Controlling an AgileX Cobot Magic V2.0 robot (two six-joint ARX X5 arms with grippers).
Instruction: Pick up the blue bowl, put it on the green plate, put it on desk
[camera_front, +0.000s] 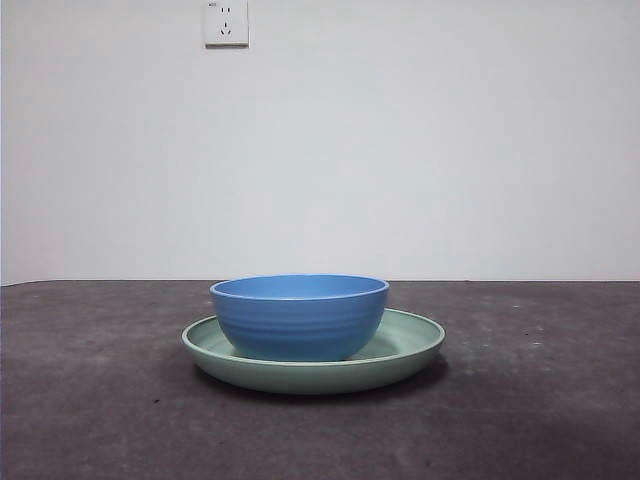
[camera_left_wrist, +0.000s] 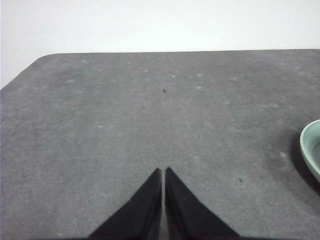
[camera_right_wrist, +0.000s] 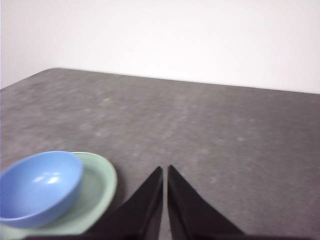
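Note:
The blue bowl (camera_front: 300, 315) sits upright inside the green plate (camera_front: 410, 345), which rests on the desk (camera_front: 100, 400) in the middle of the front view. Neither arm shows in the front view. My right gripper (camera_right_wrist: 165, 172) is shut and empty above the desk, with the bowl (camera_right_wrist: 40, 185) on the plate (camera_right_wrist: 97, 187) a short way off to its side. My left gripper (camera_left_wrist: 163, 175) is shut and empty over bare desk, with only the plate's rim (camera_left_wrist: 309, 150) showing at the picture's edge.
A white wall stands behind the desk, with a power socket (camera_front: 226, 22) high on it. The desk's rounded far corner (camera_left_wrist: 40, 60) shows in the left wrist view.

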